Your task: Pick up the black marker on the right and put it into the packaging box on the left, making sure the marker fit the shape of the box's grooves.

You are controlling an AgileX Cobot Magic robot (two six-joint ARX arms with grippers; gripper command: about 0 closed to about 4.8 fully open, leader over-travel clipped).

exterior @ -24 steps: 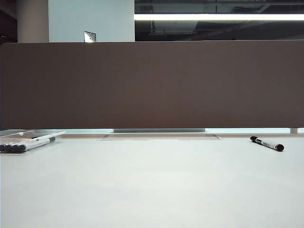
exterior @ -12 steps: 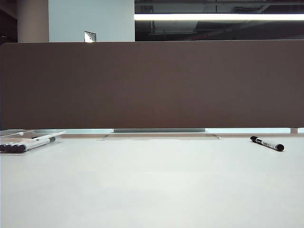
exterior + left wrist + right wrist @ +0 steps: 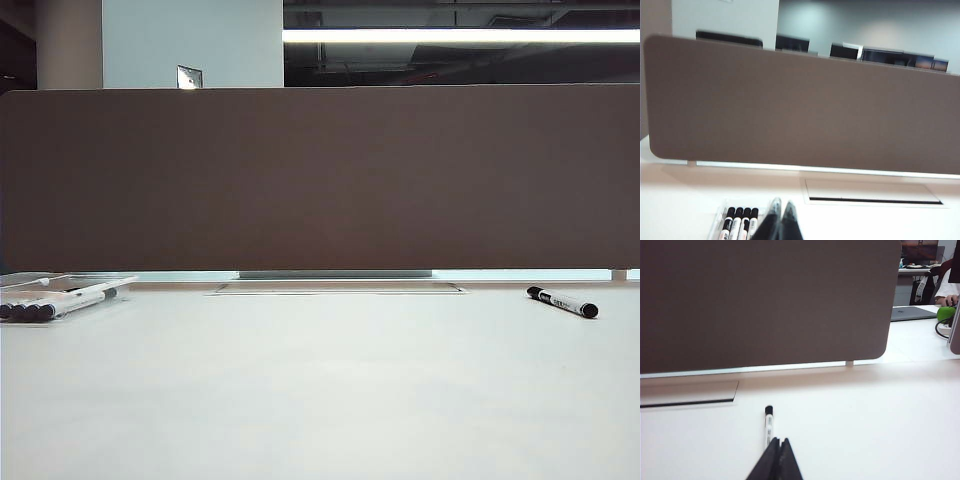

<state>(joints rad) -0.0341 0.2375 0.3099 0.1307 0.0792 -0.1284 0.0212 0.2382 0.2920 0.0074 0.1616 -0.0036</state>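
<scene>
The black marker [image 3: 562, 302] lies flat on the white table at the right, by the far edge; in the right wrist view the marker [image 3: 768, 426] lies just beyond my right gripper [image 3: 779, 440], which is shut and empty. The packaging box [image 3: 60, 284] sits at the far left with several markers [image 3: 45, 309] in it. In the left wrist view the box [image 3: 722, 219] shows its row of black-capped markers [image 3: 740, 222] right beside my left gripper [image 3: 782, 204], shut with nothing in it. Neither gripper appears in the exterior view.
A tall brown partition [image 3: 320, 180] runs along the table's far edge. A flat cable hatch [image 3: 335, 289] is set in the table at the middle back. Beyond the partition's right end lie a laptop [image 3: 910, 313] and a green object [image 3: 946, 314].
</scene>
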